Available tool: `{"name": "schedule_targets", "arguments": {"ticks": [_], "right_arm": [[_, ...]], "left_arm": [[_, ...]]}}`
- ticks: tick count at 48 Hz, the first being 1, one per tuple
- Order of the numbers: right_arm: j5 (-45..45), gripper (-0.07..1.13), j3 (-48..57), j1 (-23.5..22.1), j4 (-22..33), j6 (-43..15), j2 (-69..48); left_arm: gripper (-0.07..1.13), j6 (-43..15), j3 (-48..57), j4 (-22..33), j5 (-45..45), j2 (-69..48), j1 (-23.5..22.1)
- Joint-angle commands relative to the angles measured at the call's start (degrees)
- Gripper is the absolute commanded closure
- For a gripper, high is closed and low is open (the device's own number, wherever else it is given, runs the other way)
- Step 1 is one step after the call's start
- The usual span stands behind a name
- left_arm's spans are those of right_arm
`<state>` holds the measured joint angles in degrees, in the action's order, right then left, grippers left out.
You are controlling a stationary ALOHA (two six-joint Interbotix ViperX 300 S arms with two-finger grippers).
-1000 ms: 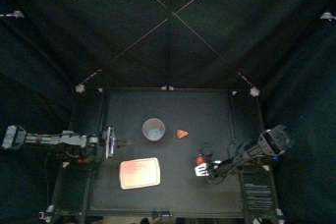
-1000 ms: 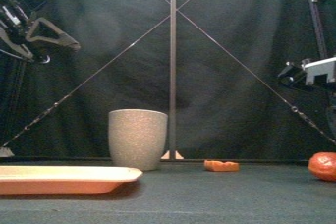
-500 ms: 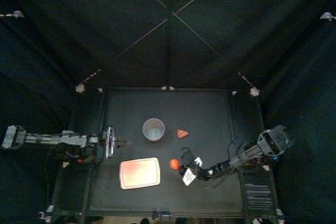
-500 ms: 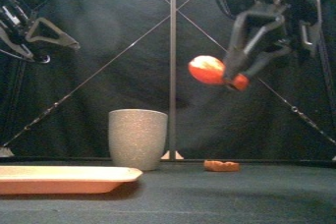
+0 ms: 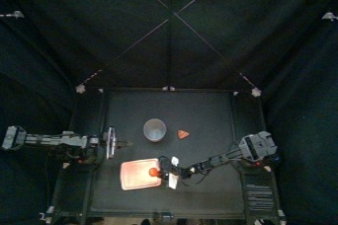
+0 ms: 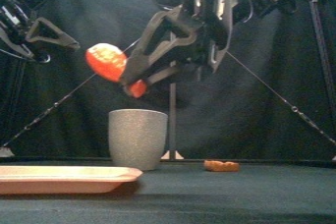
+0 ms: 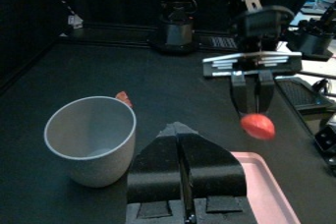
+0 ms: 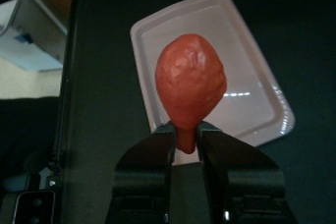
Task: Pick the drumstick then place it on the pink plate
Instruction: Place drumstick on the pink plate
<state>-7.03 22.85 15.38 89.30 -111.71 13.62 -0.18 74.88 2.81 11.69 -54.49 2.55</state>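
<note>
The right claw (image 6: 136, 79) is clamped on the thin end of the orange-red drumstick (image 6: 106, 62) and holds it in the air at the upper left of centre in the front view, higher than the rim of the tall grey cup (image 6: 138, 140). The drumstick's fat end points up and to the left, away from the claw. It touches neither the pink plate (image 6: 59, 177) nor the table (image 5: 211, 111).

From above, the right arm comes in from the lower right of the frame and stretches past the middle. The drumstick shows over the right edge of the pink plate, which lies flat at the lower left of centre on the table. The right wrist view agrees: the drumstick stands up from between the two jaws with the plate spread behind it.

The grey cup stands upright near the middle of the table, behind the plate and apart from it. A small orange toy (image 5: 184, 132) lies just right of the cup, not touching it.

The left arm rests at the left edge of the table. Its claw (image 7: 178, 135) has the jaws together and nothing between them, and it points across the table toward the cup and the plate.
</note>
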Motion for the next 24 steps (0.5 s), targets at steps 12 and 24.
{"name": "schedule_targets", "arguments": {"ticks": [12, 24], "right_arm": [[11.1, 0.6, -11.3, -5.2, -1.0, 0.0, 6.4], [7.7, 0.5, -12.0, -6.9, -0.9, 0.0, 8.0]], "left_arm": [[0.99, -0.1, -0.8, -0.3, 0.5, 0.3, 0.4], [0.99, -0.1, -0.8, -0.3, 0.7, 0.2, 0.4]]}}
